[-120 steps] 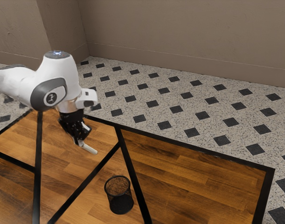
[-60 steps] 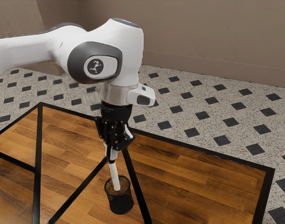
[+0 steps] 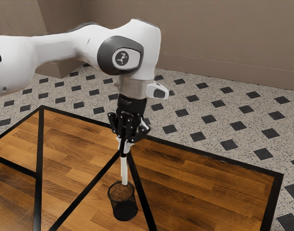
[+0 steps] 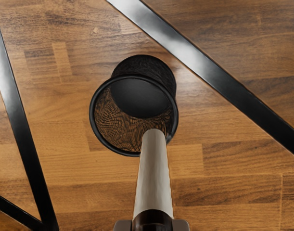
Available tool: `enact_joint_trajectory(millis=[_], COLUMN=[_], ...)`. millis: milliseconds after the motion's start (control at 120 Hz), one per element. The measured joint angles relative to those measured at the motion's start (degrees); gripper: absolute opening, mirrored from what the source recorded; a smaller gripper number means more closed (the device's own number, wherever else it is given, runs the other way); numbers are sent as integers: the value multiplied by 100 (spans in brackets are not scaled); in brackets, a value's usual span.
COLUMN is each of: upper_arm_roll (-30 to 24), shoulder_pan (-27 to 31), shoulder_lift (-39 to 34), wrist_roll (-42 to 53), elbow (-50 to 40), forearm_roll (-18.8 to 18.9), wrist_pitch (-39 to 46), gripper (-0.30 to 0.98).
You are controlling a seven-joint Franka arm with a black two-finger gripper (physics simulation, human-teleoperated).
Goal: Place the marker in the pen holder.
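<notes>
We're gripping the marker (image 3: 124, 173): gripper (image 3: 123, 150) closing on it from both sides, fingers standing only the marker's width apart. Marker's hanging nearly upright, free end pointing down. In the wrist view that end is overlapping the pen holder's opening, near the rim; we can't tell if it's dipping below the rim. Pen holder (image 3: 125, 211) is standing upright on the table (image 3: 79, 154), just beside a black strip (image 3: 142, 192). We're touching the marker only near its upper end.
</notes>
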Motion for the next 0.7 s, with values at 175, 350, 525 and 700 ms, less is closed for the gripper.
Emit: enact_joint_trajectory(millis=[175,350,525,700], upper_arm_roll=[165,264,290,401], shoulder_pan=[41,174,510,551], shoulder_lift=[124,503,799,729], wrist_roll=[-66,-58,63,169], elbow=[-436,-461,-585,-598], forearm_roll=[-16,-35,-106,-291], wrist_pitch=[223,476,748,939], gripper=[-3,-2,2,34])
